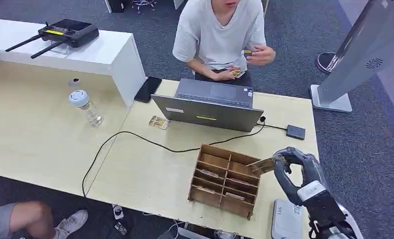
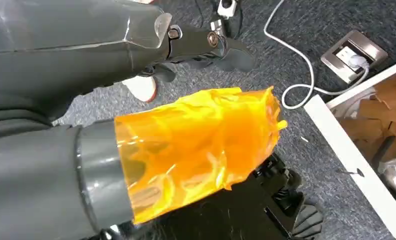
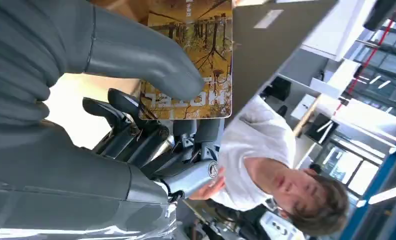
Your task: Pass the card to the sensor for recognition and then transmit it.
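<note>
One card (image 1: 265, 164) is what matters right now, and the right hand (image 1: 293, 167) has it pinched by an edge between thumb and fingers, held just above the far-right corner of the wooden divider box (image 1: 226, 180). In the right wrist view the card (image 3: 191, 60) shows a gold, tree-printed face under the thick thumb (image 3: 136, 50).

My worry is the grip. Only a strip of card sits under the thumb, so a quick swing could let it pivot or slide out, and I judge it would drop into one of the box's compartments among the other cards lying there. The black cable (image 1: 150, 143) running past the far side of the box is another snag if the arm sweeps low.

Which thing is the sensor is hard to say. A small dark pad (image 1: 296, 132) lies beyond the box toward the far right, wired to the laptop (image 1: 212, 104); a pale grey device (image 1: 286, 219) sits just right of the box at the near edge, partly cut off. Either could be it.

A person (image 1: 220, 35) sits beyond the laptop, one hand raised, the other low at the lap holding cards.

As for the left hand (image 2: 196, 150), an orange film wraps only its thumb in the left wrist view, hanging over carpet, and I cannot tell how its fingers lie.
</note>
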`<state>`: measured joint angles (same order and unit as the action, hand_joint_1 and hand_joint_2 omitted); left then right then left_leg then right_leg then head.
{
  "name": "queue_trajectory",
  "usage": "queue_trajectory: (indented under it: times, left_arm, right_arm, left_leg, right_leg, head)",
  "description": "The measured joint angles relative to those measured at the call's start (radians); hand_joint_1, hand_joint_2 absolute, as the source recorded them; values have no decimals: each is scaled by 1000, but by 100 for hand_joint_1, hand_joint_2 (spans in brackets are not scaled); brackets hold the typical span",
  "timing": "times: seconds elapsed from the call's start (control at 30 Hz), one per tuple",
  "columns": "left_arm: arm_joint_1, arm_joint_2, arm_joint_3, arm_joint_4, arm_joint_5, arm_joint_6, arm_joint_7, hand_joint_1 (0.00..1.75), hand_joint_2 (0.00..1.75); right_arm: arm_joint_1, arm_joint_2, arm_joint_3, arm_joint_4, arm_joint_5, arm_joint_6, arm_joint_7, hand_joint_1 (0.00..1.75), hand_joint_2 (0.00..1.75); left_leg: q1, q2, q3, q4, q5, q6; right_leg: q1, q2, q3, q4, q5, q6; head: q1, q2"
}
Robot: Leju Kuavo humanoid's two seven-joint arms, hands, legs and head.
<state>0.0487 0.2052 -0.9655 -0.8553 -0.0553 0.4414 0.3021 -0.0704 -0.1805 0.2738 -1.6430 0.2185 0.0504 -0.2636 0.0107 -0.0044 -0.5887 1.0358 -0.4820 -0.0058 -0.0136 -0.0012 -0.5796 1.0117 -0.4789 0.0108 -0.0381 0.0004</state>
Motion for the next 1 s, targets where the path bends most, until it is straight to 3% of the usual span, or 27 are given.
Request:
queue_trajectory:
  times: [0.43, 1.0]
  left_arm:
    - [-38, -24, 2, 26, -92, -84, 7, 0, 0]
    - [-75, -69, 56, 87, -203, -176, -10, 0, 0]
  right_arm:
    - [-153, 53, 64, 40, 10, -12, 44, 175, 175]
    - [-318, 158, 96, 237, 45, -58, 115, 175, 175]
  left_leg:
    - [0, 0, 0, 0, 0, 0]
    - [0, 0, 0, 0, 1, 0]
  right_leg:
    - [0, 0, 0, 0, 0, 0]
    - [0, 0, 0, 0, 0, 0]
  head:
    - [0, 0]
    - [0, 0]
